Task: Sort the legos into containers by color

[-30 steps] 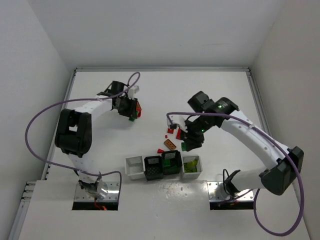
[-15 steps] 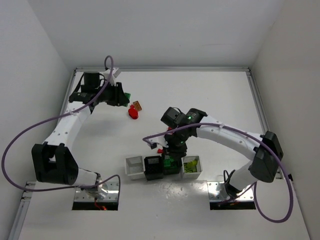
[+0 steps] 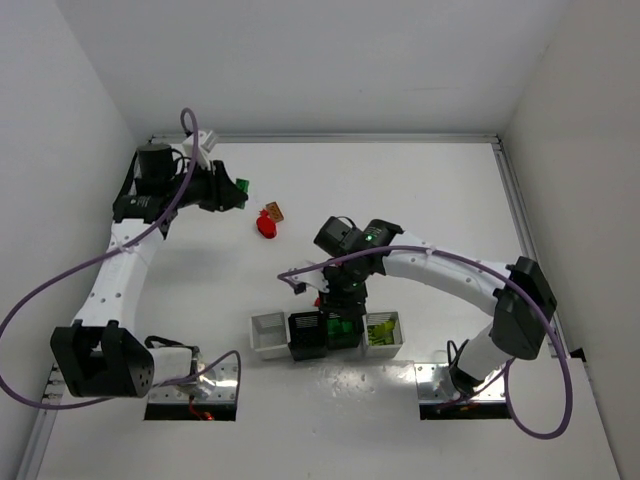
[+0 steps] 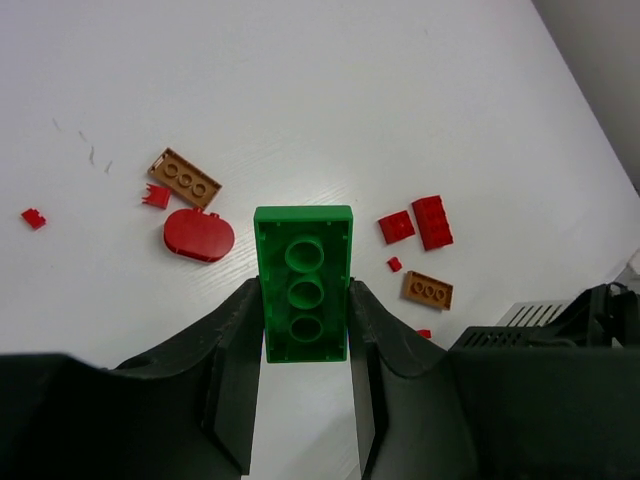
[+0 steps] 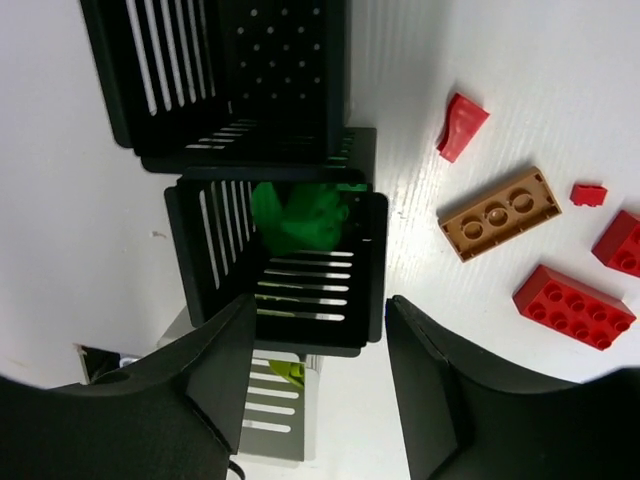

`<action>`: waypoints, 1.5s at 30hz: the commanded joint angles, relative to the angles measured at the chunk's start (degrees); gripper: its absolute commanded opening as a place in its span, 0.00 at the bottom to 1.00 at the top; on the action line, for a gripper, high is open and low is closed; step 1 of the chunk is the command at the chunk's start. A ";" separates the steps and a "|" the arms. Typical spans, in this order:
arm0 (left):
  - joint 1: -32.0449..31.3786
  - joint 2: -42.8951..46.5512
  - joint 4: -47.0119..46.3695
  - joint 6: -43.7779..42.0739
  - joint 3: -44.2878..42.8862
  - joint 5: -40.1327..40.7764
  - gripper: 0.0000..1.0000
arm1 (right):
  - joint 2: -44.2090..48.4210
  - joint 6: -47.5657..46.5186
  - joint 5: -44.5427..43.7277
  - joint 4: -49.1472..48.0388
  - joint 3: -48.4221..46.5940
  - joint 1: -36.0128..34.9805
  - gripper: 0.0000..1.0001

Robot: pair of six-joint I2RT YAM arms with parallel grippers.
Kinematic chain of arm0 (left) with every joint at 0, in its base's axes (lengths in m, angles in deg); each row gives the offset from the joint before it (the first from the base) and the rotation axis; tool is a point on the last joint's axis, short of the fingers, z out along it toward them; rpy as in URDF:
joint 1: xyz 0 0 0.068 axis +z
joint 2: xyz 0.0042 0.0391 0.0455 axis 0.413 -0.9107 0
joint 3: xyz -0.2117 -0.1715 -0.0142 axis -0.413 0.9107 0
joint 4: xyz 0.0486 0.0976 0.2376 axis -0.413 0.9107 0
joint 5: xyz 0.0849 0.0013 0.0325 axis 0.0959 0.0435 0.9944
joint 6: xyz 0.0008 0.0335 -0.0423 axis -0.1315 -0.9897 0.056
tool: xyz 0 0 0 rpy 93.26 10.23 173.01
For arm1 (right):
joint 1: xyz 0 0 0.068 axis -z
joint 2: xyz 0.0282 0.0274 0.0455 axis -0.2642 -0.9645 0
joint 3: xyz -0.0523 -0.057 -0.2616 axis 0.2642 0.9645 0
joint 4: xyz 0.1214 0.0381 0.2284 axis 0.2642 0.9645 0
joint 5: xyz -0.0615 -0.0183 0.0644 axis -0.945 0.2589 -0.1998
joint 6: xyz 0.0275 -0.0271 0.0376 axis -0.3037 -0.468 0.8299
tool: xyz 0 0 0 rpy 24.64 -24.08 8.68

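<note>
- Left gripper (image 4: 303, 300): clenched on green brick (image 4: 303, 245). Brick long axis across fingers, protruding on either side.
- Position: far left of table (image 3: 420, 190), well apart from containers (image 3: 268, 319) at near edge.
- Target, by judgement: black bin (image 5: 212, 255) holding green pieces (image 5: 300, 215). It lies rightward of the left claw, toward the arm bases.
- Right gripper (image 5: 318, 310): spread, empty, directly above that bin. Nearer arm, likely obstructing the drop path.

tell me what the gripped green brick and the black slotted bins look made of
green brick: looks like hard moulded plastic, smooth with a slight sheen, crisp edges and round moulded sockets on the face in view. black slotted bins: likely rigid plastic too, matte, with even thin slots; painted metal can't be excluded.
</note>
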 commanded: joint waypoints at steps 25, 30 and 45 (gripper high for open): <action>-34.58 8.25 -1.34 -19.76 8.79 -10.38 0.30 | -13.95 49.31 9.26 -15.77 -20.68 48.52 0.48; -45.56 5.18 0.77 -26.26 11.07 -3.02 0.30 | -14.41 48.79 13.47 -17.79 -19.56 48.53 0.50; -56.92 -7.57 2.62 -33.83 8.62 2.36 0.39 | -5.00 36.14 12.08 -14.46 -10.67 47.38 0.52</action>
